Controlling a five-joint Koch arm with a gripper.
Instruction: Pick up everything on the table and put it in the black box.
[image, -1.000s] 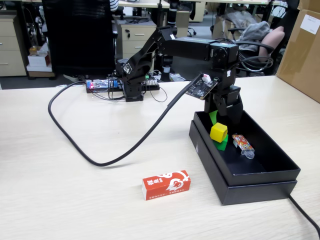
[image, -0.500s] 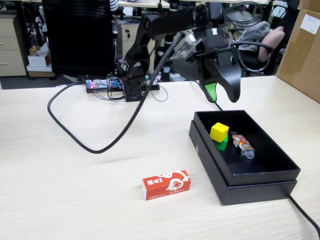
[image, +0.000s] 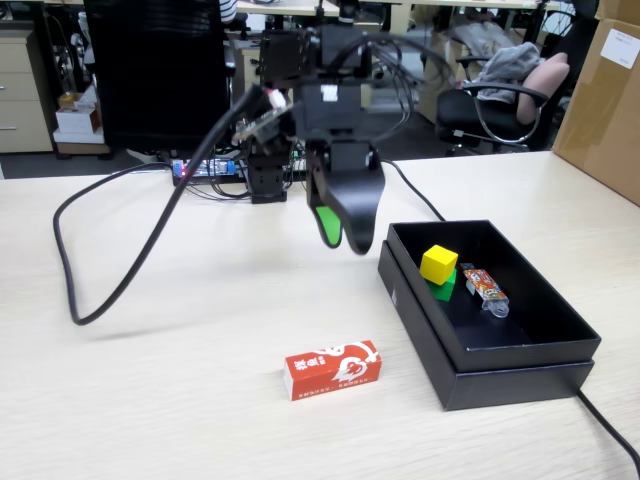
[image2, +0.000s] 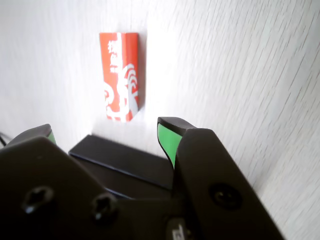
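Now gripper (image: 345, 235) spread wide w/ nothing held, above table (image: 200, 380), red carton (image: 332, 369) near black box (image: 560, 352)

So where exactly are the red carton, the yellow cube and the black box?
red carton (image: 332, 369), fixed view, middle of its printed front face.
yellow cube (image: 438, 264), fixed view, its front face, inside the box.
black box (image: 520, 379), fixed view, its near outer wall.
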